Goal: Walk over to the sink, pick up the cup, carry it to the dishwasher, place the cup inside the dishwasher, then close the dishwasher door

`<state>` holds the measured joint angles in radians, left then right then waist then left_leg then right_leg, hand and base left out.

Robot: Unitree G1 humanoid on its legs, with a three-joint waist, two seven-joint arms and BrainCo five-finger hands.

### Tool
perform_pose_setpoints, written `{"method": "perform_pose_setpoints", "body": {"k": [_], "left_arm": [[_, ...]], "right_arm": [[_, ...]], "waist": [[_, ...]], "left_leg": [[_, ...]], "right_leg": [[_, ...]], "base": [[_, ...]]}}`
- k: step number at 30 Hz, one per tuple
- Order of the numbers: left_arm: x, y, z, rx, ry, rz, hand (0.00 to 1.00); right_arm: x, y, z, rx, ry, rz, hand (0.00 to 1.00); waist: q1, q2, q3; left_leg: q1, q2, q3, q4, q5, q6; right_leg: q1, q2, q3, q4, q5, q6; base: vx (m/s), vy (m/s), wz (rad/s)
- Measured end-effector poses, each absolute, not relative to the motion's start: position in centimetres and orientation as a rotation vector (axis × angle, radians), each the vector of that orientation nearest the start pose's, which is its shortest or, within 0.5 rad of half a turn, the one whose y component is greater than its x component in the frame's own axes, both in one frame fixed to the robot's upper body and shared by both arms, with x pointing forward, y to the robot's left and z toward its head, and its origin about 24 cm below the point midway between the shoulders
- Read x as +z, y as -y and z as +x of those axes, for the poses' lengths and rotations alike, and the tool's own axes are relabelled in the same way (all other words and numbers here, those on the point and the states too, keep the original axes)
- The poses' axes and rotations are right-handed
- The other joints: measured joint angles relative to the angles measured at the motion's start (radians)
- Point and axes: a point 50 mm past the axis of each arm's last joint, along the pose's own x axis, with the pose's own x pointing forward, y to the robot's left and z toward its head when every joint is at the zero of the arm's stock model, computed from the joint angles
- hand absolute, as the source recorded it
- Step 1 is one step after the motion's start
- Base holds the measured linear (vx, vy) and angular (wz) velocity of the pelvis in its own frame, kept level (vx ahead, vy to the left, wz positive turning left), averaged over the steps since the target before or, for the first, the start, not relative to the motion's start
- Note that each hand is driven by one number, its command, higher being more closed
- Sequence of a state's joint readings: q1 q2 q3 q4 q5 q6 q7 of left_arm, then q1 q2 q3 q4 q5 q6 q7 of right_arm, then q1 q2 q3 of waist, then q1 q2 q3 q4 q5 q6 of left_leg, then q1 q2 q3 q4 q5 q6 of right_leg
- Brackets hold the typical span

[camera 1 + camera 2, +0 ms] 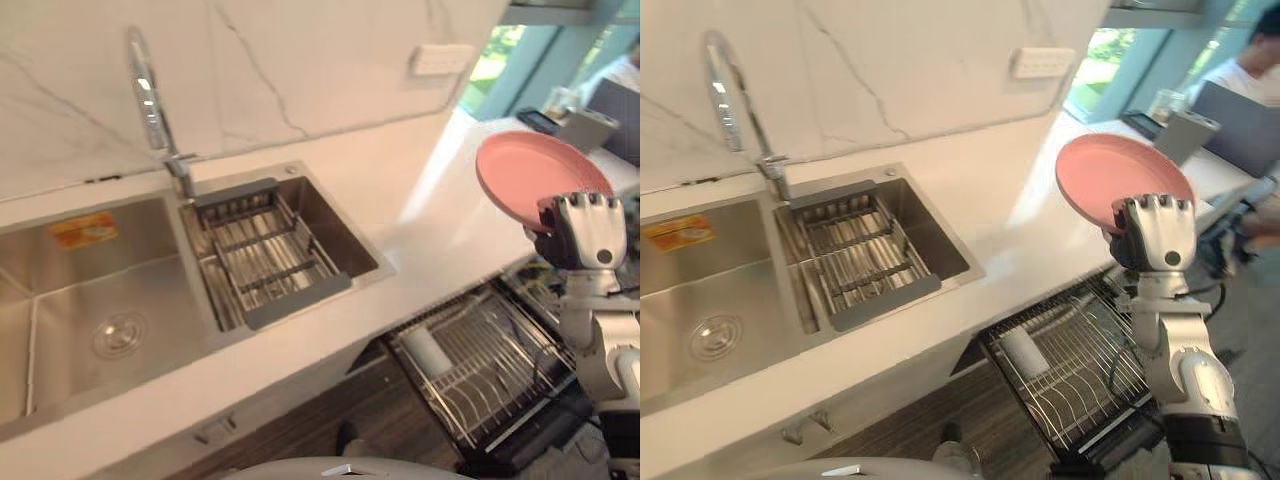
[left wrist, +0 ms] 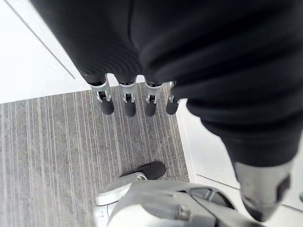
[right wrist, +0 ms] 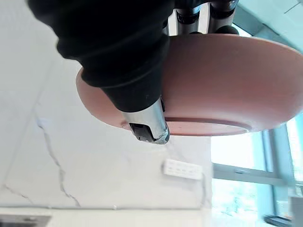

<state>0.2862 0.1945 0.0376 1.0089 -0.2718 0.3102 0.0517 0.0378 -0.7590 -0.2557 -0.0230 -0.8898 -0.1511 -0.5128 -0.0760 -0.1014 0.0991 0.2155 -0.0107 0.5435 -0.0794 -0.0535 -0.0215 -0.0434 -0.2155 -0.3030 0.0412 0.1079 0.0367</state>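
One hand, the right hand [image 1: 590,232], is raised on an upright forearm, knuckles toward the camera. Its fingers and thumb clamp the lower edge of a pink plate [image 1: 535,172], which stands tilted above the hand. Below and left of it, the open dishwasher rack [image 1: 490,385] holds what looks like a white cup [image 1: 428,350] on its side. The left hand [image 2: 127,101] hangs straight-fingered over the floor [image 2: 57,151].

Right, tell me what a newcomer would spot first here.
The round pink plate, raised in the right hand at the right, strikes first. Below it, the dishwasher's pulled-out wire rack holds a white cup. To the left, a grey drain basket sits in the double steel sink; the left hand hangs open over the floor.
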Motion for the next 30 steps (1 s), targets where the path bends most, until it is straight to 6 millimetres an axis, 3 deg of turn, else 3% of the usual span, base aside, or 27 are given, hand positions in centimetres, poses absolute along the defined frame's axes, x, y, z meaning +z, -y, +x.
{"method": "perform_pose_setpoints", "body": {"k": [1, 2, 4, 5, 6, 7, 10, 12, 15, 17, 21, 25, 30], "left_arm": [[-16.7, -22.7, -1.2, 0.398, -1.568, -0.114, 0.0], [-16.8, -22.6, -0.9, 0.399, -1.571, -0.123, 0.0], [-16.9, -22.3, 0.2, 0.4, -1.55, -0.145, 0.0], [-16.6, -23.2, 0.8, 0.417, -1.523, -0.134, 0.0], [-16.5, -23.6, 1.1, 0.424, -1.512, -0.127, 0.0], [-16.5, -23.7, 1.1, 0.432, -1.507, -0.132, 0.0], [-16.4, -23.9, 1.5, 0.453, -1.488, -0.149, 0.0], [-16.5, -23.5, 1.7, 0.457, -1.478, -0.171, 0.0], [-16.7, -22.6, 2.0, 0.452, -1.47, -0.215, 0.0], [-16.8, -22.2, 2.0, 0.445, -1.469, -0.225, 0.0], [-16.7, -22.2, 2.0, 0.453, -1.463, -0.235, 0.0], [-16.7, -22.4, 2.2, 0.46, -1.442, -0.235, 0.0], [-16.6, -22.4, 2.3, 0.458, -1.434, -0.236, 0.0]], "right_arm": [[15.7, 31.1, 22.8, -0.528, 0.483, -1.613, 1.0], [15.2, 31.4, 22.4, -0.538, 0.449, -1.594, 1.0], [14.5, 31.6, 22.1, -0.57, 0.411, -1.545, 1.0], [13.6, 31.7, 22.0, -0.591, 0.382, -1.498, 1.0], [13.2, 31.8, 22.0, -0.597, 0.364, -1.488, 1.0], [12.6, 32.2, 21.9, -0.61, 0.327, -1.477, 1.0], [12.6, 32.5, 22.1, -0.649, 0.33, -1.472, 1.0], [13.0, 32.6, 22.5, -0.674, 0.345, -1.461, 1.0], [12.5, 33.2, 22.5, -0.692, 0.305, -1.46, 1.0], [11.7, 33.7, 22.3, -0.687, 0.263, -1.465, 1.0], [11.3, 33.9, 21.7, -0.691, 0.243, -1.455, 1.0], [10.6, 34.8, 21.0, -0.804, 0.191, -1.408, 1.0], [9.7, 35.2, 20.2, -0.861, 0.146, -1.348, 1.0]], "waist": [[-0.012, -0.002, -0.007], [-0.016, 0.015, -0.015], [-0.018, 0.028, -0.024], [-0.021, -0.01, -0.028], [-0.02, -0.025, -0.027], [-0.013, -0.024, -0.032], [0.005, -0.02, -0.039], [0.013, -0.013, -0.034], [0.015, 0.031, -0.009], [0.017, 0.043, -0.003], [0.016, 0.043, 0.002], [0.011, 0.035, 0.015], [0.011, 0.046, 0.035]], "left_leg": [[-0.005, 0.006, 0.01, 0.0, -0.006, -0.002], [-0.009, 0.024, 0.021, 0.0, -0.008, -0.002], [-0.022, 0.057, 0.036, 0.026, -0.019, 0.009], [-0.04, 0.058, 0.036, 0.088, -0.057, -0.003], [-0.046, 0.061, 0.036, 0.12, -0.074, -0.007], [-0.069, 0.08, 0.043, 0.179, -0.105, -0.018], [-0.114, 0.131, 0.062, 0.28, -0.153, -0.027], [-0.118, 0.144, 0.058, 0.296, -0.164, -0.033], [-0.11, 0.146, 0.057, 0.304, -0.177, -0.037], [-0.112, 0.145, 0.055, 0.305, -0.178, -0.037], [-0.117, 0.146, 0.048, 0.305, -0.179, -0.038], [-0.13, 0.138, 0.033, 0.306, -0.177, -0.035], [-0.129, 0.137, 0.032, 0.306, -0.176, -0.034]], "right_leg": [[-0.015, -0.001, -0.042, 0.014, -0.039, -0.056], [-0.027, 0.004, -0.091, 0.037, -0.097, -0.124], [-0.035, 0.007, -0.132, 0.081, -0.14, -0.147], [-0.035, -0.002, -0.12, 0.084, -0.084, -0.127], [-0.027, -0.004, -0.109, 0.068, -0.032, -0.101], [-0.016, 0.008, -0.108, 0.034, 0.011, -0.038], [-0.01, 0.054, -0.107, -0.058, 0.065, -0.006], [-0.009, 0.071, -0.106, -0.084, 0.081, -0.012], [0.008, 0.077, -0.098, -0.11, 0.091, 0.003], [0.011, 0.077, -0.096, -0.121, 0.097, 0.009], [0.01, 0.074, -0.096, -0.123, 0.089, 0.005], [0.006, 0.061, -0.113, -0.128, 0.083, 0.01], [0.008, 0.059, -0.116, -0.127, 0.091, 0.012]], "base": [[0.06, 0.053, -0.37], [0.09, 0.05, -0.4], [0.13, -0.001, -0.27], [0.13, -0.037, -0.12], [0.13, -0.057, -0.1], [0.11, -0.052, -0.18], [0.09, -0.045, -0.37], [0.0, -0.021, -0.34], [-0.05, 0.032, -0.13], [-0.08, 0.055, -0.02], [-0.1, 0.045, 0.02], [-0.1, 0.046, 0.1], [-0.01, 0.013, 0.02]]}}
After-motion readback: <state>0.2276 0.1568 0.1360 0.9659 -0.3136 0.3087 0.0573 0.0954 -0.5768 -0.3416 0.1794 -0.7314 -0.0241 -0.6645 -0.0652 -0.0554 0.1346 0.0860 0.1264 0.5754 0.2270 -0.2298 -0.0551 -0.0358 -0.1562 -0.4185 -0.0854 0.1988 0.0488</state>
